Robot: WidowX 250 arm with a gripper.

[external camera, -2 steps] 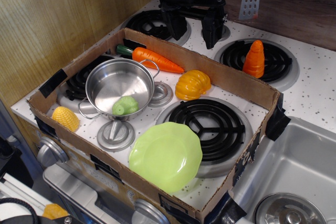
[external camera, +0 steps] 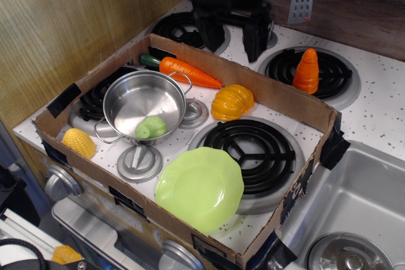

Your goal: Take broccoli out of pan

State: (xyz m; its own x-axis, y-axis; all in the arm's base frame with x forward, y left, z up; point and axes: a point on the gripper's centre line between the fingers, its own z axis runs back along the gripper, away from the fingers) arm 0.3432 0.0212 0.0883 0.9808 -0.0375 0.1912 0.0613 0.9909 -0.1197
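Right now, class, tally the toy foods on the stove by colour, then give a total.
Orange: 3, carrot, pumpkin, cone-shaped piece
Green: 1, broccoli in the pan
Yellow: 1, corn
Total: 5

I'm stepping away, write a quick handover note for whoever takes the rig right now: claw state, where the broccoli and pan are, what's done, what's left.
Claw: open, empty, hanging above the rear of the stove behind the cardboard box, well away from the pan.
Broccoli: lying inside the pan, toward its front wall.
Pan: upright in the box's left half, between the carrot and the corn.
Done: nothing yet; broccoli not grasped.
Left: bring the claw over the pan, lower, grip the broccoli, lift it out, set it down outside the pan.
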